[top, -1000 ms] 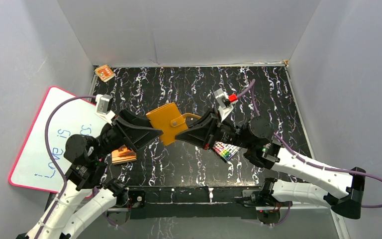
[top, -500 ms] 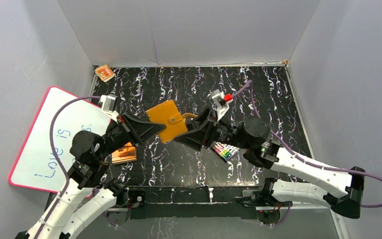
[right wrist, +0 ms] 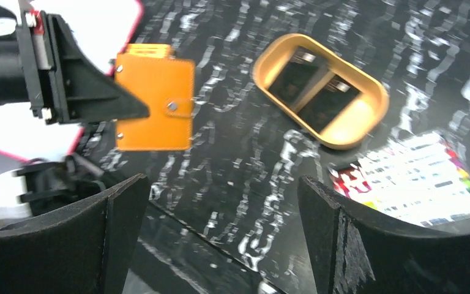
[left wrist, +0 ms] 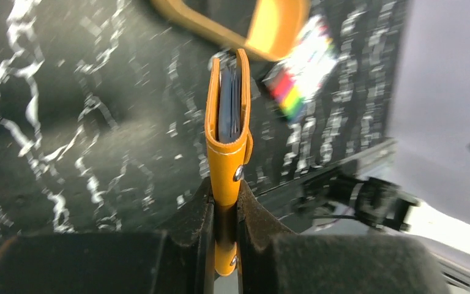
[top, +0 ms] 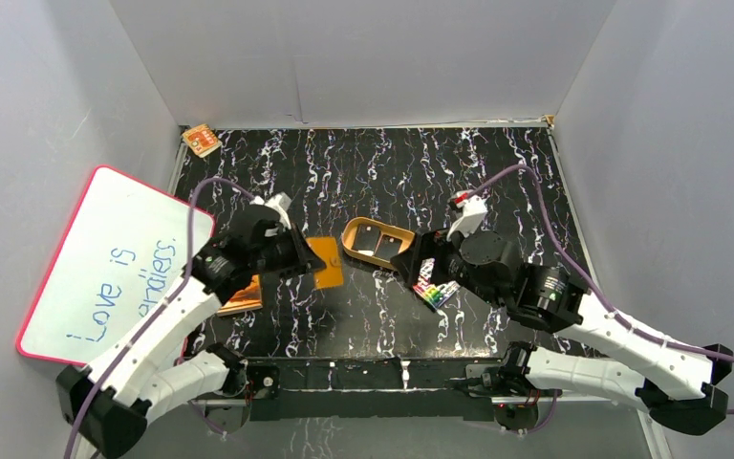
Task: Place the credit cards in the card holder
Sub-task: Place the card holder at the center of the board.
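Card holder (left wrist: 226,153) pinched edge-up in left fingers (left wrist: 190,226), apart from the tray (right wrist: 352,125).

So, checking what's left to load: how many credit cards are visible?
2: one credit card beside another in the tan oval tray. More may be hidden inside the orange wallet.
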`<action>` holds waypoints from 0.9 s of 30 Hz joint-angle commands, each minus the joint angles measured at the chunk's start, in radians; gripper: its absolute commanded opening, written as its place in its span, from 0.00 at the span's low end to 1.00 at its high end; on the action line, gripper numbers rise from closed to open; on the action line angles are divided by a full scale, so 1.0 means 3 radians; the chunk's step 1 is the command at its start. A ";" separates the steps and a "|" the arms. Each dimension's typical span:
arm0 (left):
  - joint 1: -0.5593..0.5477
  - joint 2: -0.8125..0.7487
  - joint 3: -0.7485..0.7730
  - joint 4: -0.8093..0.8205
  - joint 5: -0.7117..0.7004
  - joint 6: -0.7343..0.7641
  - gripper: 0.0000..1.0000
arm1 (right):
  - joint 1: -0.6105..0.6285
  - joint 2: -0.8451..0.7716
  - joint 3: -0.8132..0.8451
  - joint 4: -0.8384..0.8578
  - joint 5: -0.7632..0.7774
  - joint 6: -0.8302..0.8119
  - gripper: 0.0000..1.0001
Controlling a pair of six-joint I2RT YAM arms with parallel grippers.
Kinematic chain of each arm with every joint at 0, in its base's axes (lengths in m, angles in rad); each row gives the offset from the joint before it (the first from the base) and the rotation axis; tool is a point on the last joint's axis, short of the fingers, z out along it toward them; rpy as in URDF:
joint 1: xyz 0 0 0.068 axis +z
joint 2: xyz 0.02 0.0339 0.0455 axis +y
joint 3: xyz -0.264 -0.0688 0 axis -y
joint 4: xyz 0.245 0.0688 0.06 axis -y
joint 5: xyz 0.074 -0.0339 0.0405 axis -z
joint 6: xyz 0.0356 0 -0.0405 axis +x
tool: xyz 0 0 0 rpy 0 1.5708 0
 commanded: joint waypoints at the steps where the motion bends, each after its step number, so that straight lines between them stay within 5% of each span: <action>1: 0.0037 0.0250 -0.0105 -0.0290 -0.0074 0.0137 0.00 | 0.0003 -0.0186 -0.0107 -0.0300 0.0685 0.0185 0.99; 9: 0.0439 0.0942 -0.0111 -0.0030 0.0247 0.0565 0.00 | 0.0001 0.0033 -0.0131 -0.0200 0.0418 -0.0077 0.99; 20: 0.0932 0.1773 -0.0024 0.0738 0.1400 0.0588 0.00 | 0.0001 -0.0023 -0.0164 -0.0042 0.0189 -0.0274 0.99; 27: 0.1123 0.2091 0.0008 0.0823 0.1543 0.0657 0.00 | 0.0001 -0.0076 -0.0175 -0.0003 0.0177 -0.0304 0.99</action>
